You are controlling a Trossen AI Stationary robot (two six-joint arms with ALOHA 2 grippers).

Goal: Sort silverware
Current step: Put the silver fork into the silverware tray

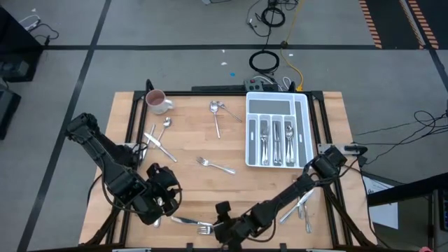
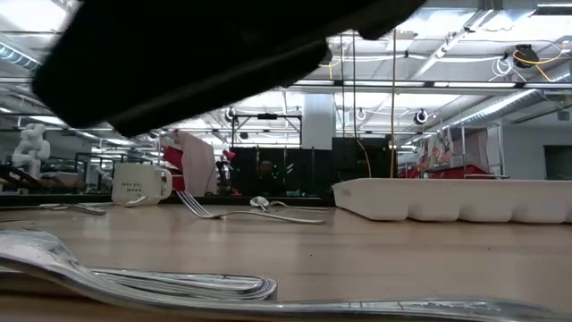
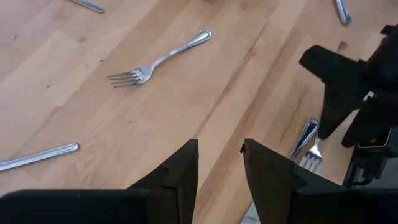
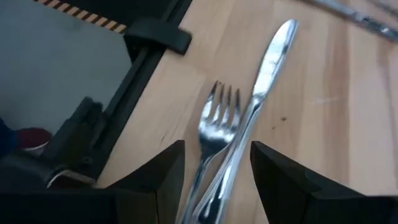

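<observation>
A fork (image 4: 219,121) and a table knife (image 4: 268,59) lie side by side on the wooden table near its front edge (image 1: 190,222). My right gripper (image 4: 217,149) hangs open just over their handles, one finger on either side, touching neither as far as I can see. It stands at the table's near edge (image 1: 222,227). My left gripper (image 3: 221,168) is open above bare wood at the near left (image 1: 166,199), with nothing between its fingers. A white tray (image 1: 276,131) at the far right holds several sorted pieces.
A loose fork (image 1: 213,166) lies mid-table, with spoons (image 1: 217,108) farther back. More pieces lie at the left (image 1: 157,140) and near right (image 1: 304,206). A pink-and-white mug (image 1: 157,101) stands at the far left corner. In the low view a dark arm (image 2: 223,45) fills the top.
</observation>
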